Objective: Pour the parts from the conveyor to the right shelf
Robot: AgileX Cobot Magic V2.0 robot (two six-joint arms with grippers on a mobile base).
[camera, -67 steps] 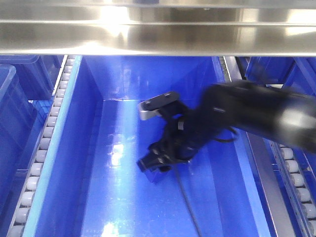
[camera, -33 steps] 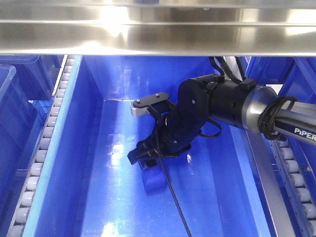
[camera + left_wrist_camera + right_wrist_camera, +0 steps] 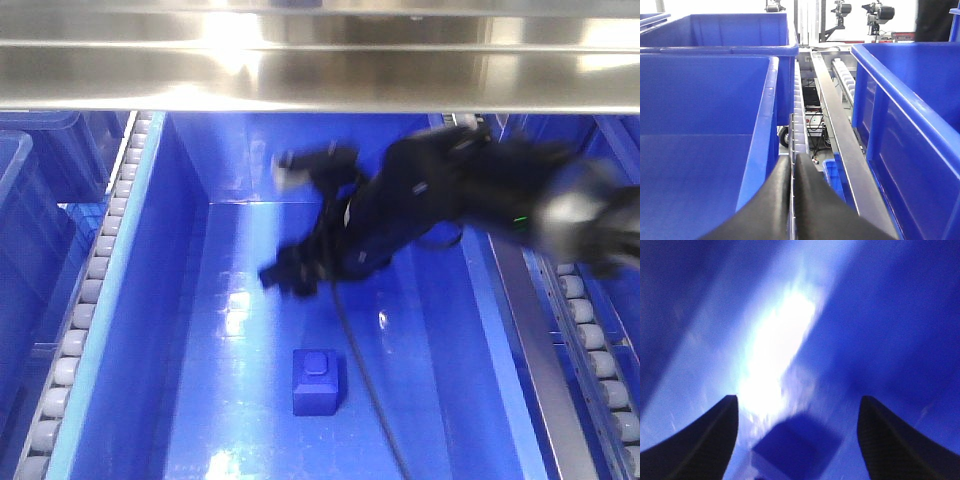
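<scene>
Front view showed the right arm [image 3: 470,195] reaching in from the right over a blue bin [image 3: 190,300], badly smeared by motion. Its gripper [image 3: 290,275] hung above the bin floor, and a black cable [image 3: 360,380] trailed down from it toward the near edge. A small blue part [image 3: 316,382] sat alone on the bin floor, below the gripper and clear of it. Roller tracks [image 3: 95,280] ran along both sides of the bin, under a steel beam [image 3: 320,60].

Right wrist view was blurred too; the two fingers [image 3: 705,432] stood wide apart with nothing between them, so the jaws were open, and the part [image 3: 797,450] lay below them beside a bright glare.

Left wrist view showed the left gripper [image 3: 792,200] with its jaws pressed together, empty, over a roller rail [image 3: 800,120] between two blue bins.
</scene>
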